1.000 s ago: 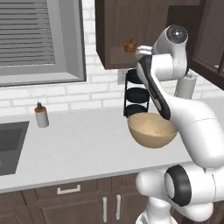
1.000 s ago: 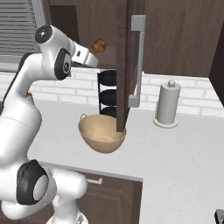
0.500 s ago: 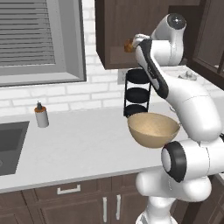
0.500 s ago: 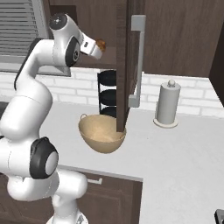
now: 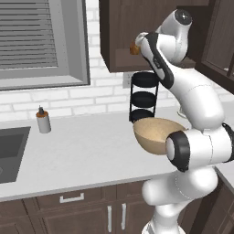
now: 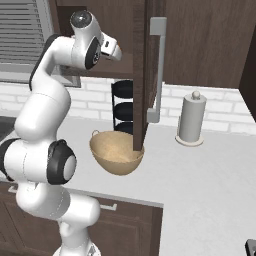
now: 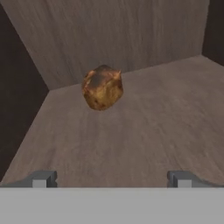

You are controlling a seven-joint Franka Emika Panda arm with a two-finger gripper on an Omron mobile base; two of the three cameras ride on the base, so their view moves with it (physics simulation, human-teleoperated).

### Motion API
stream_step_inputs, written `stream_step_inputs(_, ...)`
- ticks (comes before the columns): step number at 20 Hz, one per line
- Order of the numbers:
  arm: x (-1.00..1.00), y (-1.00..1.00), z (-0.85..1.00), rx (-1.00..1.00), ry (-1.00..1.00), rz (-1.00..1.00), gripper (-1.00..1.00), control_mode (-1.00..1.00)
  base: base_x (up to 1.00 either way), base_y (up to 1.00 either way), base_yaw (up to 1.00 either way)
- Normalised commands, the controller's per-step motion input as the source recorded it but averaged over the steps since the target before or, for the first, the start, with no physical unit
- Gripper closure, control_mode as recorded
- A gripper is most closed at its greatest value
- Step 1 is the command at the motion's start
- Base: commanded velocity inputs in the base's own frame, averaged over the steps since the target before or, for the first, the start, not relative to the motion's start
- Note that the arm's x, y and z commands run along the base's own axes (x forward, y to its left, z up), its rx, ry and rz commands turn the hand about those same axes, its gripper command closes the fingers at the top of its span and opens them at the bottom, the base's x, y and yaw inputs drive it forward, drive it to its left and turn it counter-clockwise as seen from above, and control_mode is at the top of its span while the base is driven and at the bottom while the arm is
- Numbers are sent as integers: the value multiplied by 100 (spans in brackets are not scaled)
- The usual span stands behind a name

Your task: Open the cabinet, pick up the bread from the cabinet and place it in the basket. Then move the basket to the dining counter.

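Gripper (image 7: 112,178): I am seeing its two fingertips (image 7: 41,178) standing wide apart at the bottom of the hand view, nothing between them; they are hanging just above the cabinet floor, aiming at the back wall.
Bread (image 7: 102,87): it is sitting on the shelf floor ahead of the fingers, apart from them, slightly left of the midline between the tips and near the back wall; it is a lumpy, nearly round piece, so I cannot tell a long axis or a facing; from the left base view it is peeking out beside the wrist at the cabinet's lower edge.
Basket (image 6: 116,155): I am watching it resting on the white worktop (image 5: 87,151) below the cabinet, upright, mouth up, just in front of a black three-tier rack (image 5: 143,97).
Cabinet (image 5: 119,32): its door (image 6: 144,60) is standing swung open, edge-on in the right base view, the long silver handle (image 6: 156,70) running vertically.
Further off: a paper towel roll (image 6: 192,118) is standing to the right of the door; a small bottle (image 5: 43,121) is standing by the sink (image 5: 11,146).
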Motion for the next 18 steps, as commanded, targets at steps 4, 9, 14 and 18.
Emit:
stream_step_inputs(4,35,19,0,-9,0,7,-100,-100,0,0,0)
stream_step_inputs(9,38,10,0,-11,1,3,-100,-100,0,0,0)
stream_step_inputs(14,52,0,0,-7,4,0,-100,-100,0,0,0)
stream_step_inputs(18,44,0,0,-4,3,0,-100,-100,0,0,0)
